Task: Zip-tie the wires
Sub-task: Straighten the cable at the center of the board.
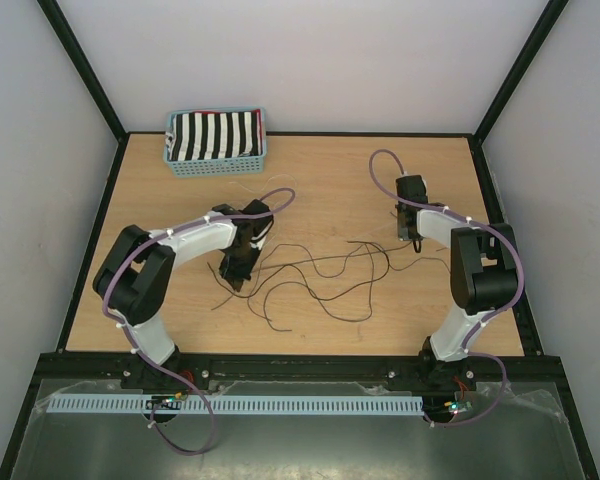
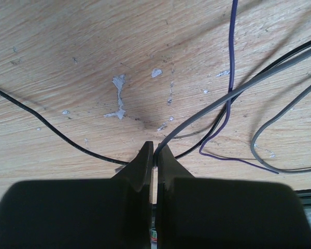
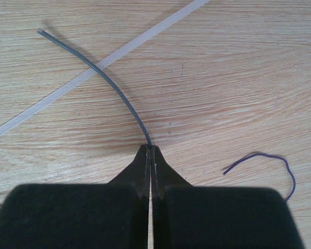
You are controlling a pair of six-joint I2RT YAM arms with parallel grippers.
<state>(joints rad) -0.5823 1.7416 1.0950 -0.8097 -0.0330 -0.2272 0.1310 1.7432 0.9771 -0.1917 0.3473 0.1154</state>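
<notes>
Jaws: my left jaws pinch shut on a grey strand of the wires [image 2: 274,72] | my right jaws hold another grey end, crossing the zip tie [image 3: 52,98] | rest sprawls mid-bench [image 1: 330,180] | I judge them light, limp, slippery: grip gathered strands mid-length.

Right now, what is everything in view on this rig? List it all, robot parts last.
wires: several, black, grey and one thin purple, looped across the table's middle
zip tie: one seen, pale white, flat on the table, crossed by a grey wire
basket: one, light blue, far left of the table
cloth: one, black-and-white striped, in the basket
table: one, light wood
left arm, right arm: white and black, bolted at the near edge
left hand: shut, a grey wire running into its tips
right hand: shut on a grey wire's end
</notes>
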